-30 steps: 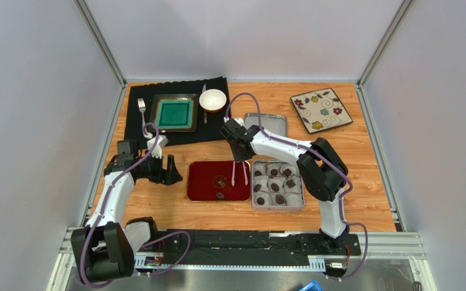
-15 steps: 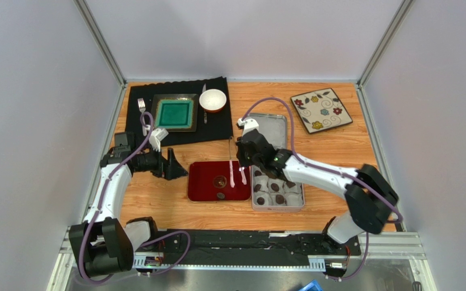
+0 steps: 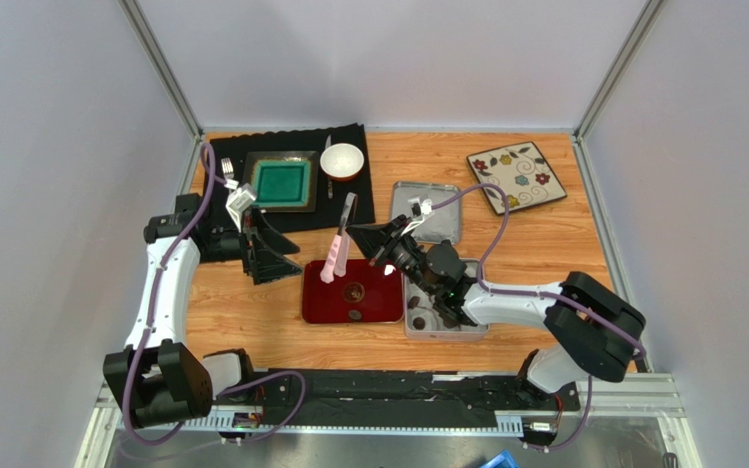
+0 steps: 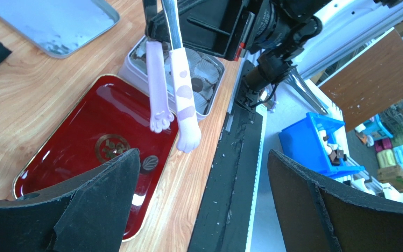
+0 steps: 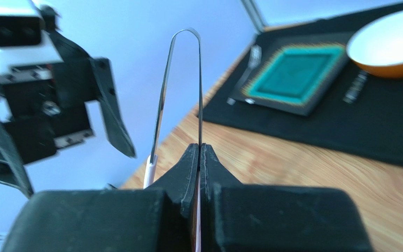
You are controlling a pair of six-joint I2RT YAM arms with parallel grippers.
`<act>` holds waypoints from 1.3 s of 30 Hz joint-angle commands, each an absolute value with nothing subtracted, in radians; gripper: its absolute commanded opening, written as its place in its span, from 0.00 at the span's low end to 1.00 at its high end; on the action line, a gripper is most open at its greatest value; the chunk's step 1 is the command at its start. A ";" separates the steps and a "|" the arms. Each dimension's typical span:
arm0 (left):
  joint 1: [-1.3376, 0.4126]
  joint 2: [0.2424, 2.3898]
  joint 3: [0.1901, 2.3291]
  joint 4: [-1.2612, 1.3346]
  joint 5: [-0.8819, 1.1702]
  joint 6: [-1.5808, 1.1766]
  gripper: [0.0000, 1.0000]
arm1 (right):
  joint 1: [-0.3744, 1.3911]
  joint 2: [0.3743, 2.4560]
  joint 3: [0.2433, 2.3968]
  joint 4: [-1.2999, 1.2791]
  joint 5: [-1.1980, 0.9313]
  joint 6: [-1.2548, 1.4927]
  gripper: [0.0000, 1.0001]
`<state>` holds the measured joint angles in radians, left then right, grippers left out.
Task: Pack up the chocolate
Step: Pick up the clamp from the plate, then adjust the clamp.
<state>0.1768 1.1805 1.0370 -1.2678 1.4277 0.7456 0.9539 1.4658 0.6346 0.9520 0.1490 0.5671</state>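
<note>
Wooden table holds red tray with gold emblem near chocolate

Tin partly hidden
The tin is largely covered by the right arm; the tips of the tongs are in plain view.

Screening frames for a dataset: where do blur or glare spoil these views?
Right wrist: the teal plate and bowl behind the tongs are out of focus. Left wrist: bright reflections on the glossy red tray, otherwise sharp. Top external: evenly lit, no blur.
</note>
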 commanded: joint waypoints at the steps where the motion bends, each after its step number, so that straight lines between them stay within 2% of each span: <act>1: 0.176 1.131 1.031 -1.485 1.589 0.890 0.98 | 0.960 1.552 0.672 1.342 0.098 0.664 0.00; 4: 0.160 1.117 1.032 -1.485 1.592 0.867 0.90 | 0.963 1.609 0.701 1.391 0.095 0.683 0.00; 8: 0.149 1.117 1.037 -1.483 1.592 0.827 0.67 | 0.976 1.669 0.750 1.443 0.094 0.690 0.00; 9: 0.146 1.115 1.035 -1.483 1.588 0.822 0.65 | 0.976 1.689 0.756 1.469 0.097 0.699 0.00; 20: 0.144 1.109 1.014 -1.485 1.556 0.827 0.70 | 0.986 1.709 0.818 1.505 0.089 0.713 0.00; 32: 0.146 1.083 1.063 -1.471 1.508 0.813 0.71 | 0.991 1.631 0.738 1.502 0.054 0.690 0.00; 39: 0.144 1.008 1.029 -1.231 1.493 0.579 0.72 | 0.991 1.627 0.753 1.500 0.031 0.689 0.00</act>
<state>0.1501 1.0634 1.0248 -1.3380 1.4612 0.7109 0.9863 1.6588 0.7361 1.2648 0.0391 0.7074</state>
